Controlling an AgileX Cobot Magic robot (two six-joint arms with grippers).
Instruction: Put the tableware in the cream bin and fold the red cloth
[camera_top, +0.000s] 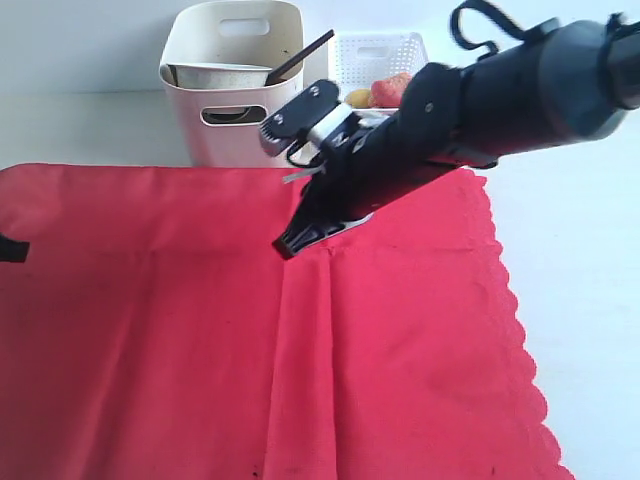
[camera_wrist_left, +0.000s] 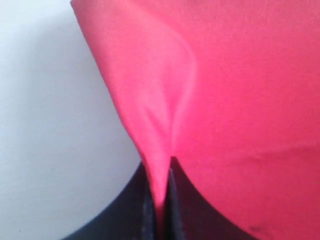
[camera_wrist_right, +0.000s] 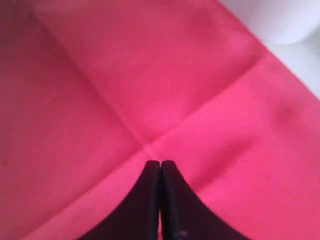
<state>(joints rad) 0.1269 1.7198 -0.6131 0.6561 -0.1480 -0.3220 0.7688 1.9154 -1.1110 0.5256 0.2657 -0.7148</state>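
**Desk:** Where's the cloth on your screen?

**Me:** On my exterior camera the red cloth (camera_top: 180, 330) lies spread over the table (camera_top: 585, 260). It fills the view from 9 o'clock round past 6, and its scalloped edge runs down the 3-to-5 side. A raised ridge runs from the middle of the cloth toward 6 o'clock.

**Desk:** And your claws?

**Me:** My right claw (camera_top: 290, 243) comes in from 2 o'clock and has its tip in the air over the head of that ridge, about dead centre. The right wrist camera shows its fingers (camera_wrist_right: 150, 200) pressed together over the spot where two creases cross. It's closed, with no fabric caught between them. My left claw (camera_wrist_left: 159, 170) is clamped on a pinched fold at the cloth's border, with bare table beside it. On the exterior camera it is only a black scrap at the 9 o'clock edge.

**Desk:** The bin?

**Me:** The cream bin (camera_top: 232, 135) stands at 11 o'clock, just beyond the cloth's far edge. Tableware (camera_top: 215, 72) is inside: I can see a pale rim, and a dark handle (camera_top: 300, 55) leans out toward 1 o'clock. I can't tell which piece the handle belongs to. The white lattice basket (camera_top: 378, 50) sits at the bin's 3 o'clock. It holds a yellowish item (camera_top: 358, 97) and a reddish item (camera_top: 390, 88), both partly hidden by my arm.
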